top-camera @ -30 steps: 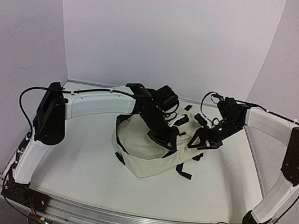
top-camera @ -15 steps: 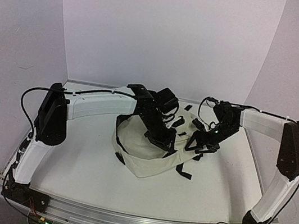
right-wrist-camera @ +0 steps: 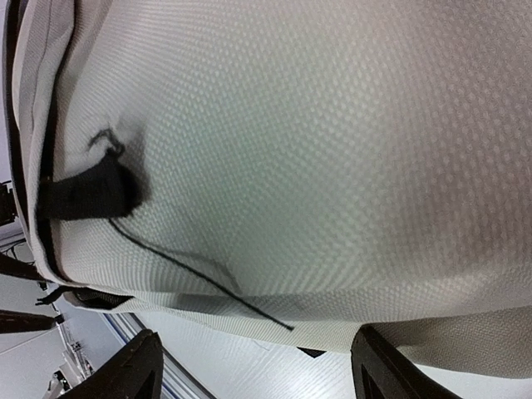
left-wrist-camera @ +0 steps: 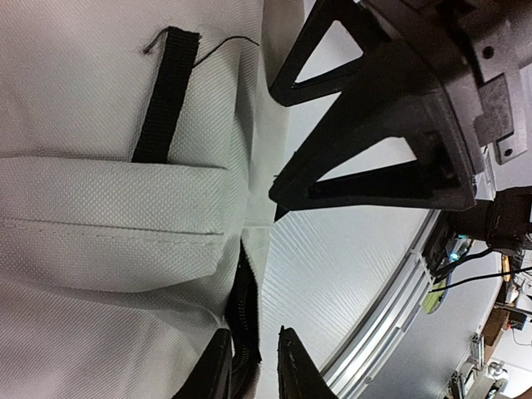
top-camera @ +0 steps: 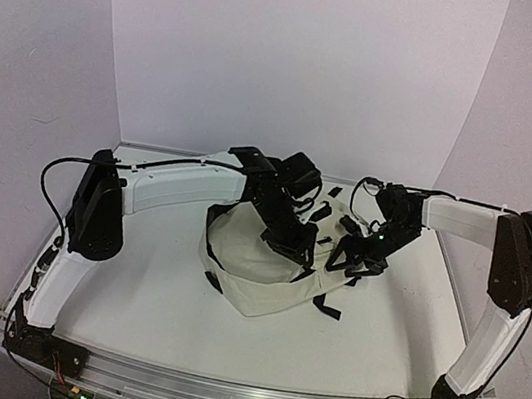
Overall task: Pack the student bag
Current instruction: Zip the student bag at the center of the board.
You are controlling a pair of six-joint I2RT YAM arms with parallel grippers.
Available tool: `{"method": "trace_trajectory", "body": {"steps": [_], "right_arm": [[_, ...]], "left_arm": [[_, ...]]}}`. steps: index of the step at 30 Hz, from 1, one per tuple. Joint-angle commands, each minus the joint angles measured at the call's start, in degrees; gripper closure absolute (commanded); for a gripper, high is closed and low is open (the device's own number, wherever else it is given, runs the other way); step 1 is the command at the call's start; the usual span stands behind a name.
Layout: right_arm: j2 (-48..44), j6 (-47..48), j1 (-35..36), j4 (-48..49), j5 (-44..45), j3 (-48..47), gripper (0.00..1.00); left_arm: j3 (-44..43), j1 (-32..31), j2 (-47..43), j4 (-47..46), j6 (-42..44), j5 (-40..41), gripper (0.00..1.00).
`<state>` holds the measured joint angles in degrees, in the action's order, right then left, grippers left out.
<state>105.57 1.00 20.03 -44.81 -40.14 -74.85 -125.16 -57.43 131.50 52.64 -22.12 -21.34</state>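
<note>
The student bag [top-camera: 256, 277], cream fabric with black straps, lies slumped at mid-table. My left gripper [top-camera: 291, 246] hangs over its middle. In the left wrist view that gripper [left-wrist-camera: 253, 376] has its jaws slightly apart, and the bag's black zipper edge [left-wrist-camera: 241, 320] lies between them against the left finger, with a gap to the right finger. My right gripper [top-camera: 350, 259] is at the bag's right edge. It [right-wrist-camera: 259, 374] stands wide open with the cream fabric [right-wrist-camera: 316, 150] just beyond its fingertips. Its black fingers [left-wrist-camera: 374, 125] also show in the left wrist view.
Loose black straps and buckles [top-camera: 327, 209] trail behind the bag, and one strap [top-camera: 327, 311] sticks out at its front right. The white table [top-camera: 140, 291] ends at an aluminium rail [top-camera: 235, 395] in front. Walls close the back and sides.
The right arm has swung left, bringing its open gripper closer to the bag's right edge. The left gripper's jaws have parted a little around the zipper edge.
</note>
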Motion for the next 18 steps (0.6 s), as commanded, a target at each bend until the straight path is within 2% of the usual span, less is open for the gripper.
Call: {"method": "trace_trajectory", "body": {"steps": [1, 5, 14, 16, 18], "right_arm": [[0.87, -0.56, 0.35, 0.35, -0.07, -1.10, 0.20], [0.32, -0.56, 0.31, 0.27, -0.29, -1.15, 0.20], [-1.59, -0.56, 0.28, 0.19, -0.62, -0.47, 0.20], [-1.94, -0.56, 0.34, -0.04, -0.59, -0.46, 0.20], [-2.46, -0.88, 0.33, -0.45, -0.25, -0.29, 0.19]], "left_arm": [[-3.51, 0.21, 0.79, 0.60, 0.16, -0.27, 0.80], [-3.69, 0.20, 1.26, 1.12, 0.24, -0.27, 0.82], [-3.79, 0.21, 2.45, 2.10, 0.54, -1.07, 0.77], [-3.97, 0.22, 2.65, 2.01, 0.58, -1.06, 0.80], [-4.37, 0.21, 2.76, 2.05, 0.59, -0.83, 0.88]]}}
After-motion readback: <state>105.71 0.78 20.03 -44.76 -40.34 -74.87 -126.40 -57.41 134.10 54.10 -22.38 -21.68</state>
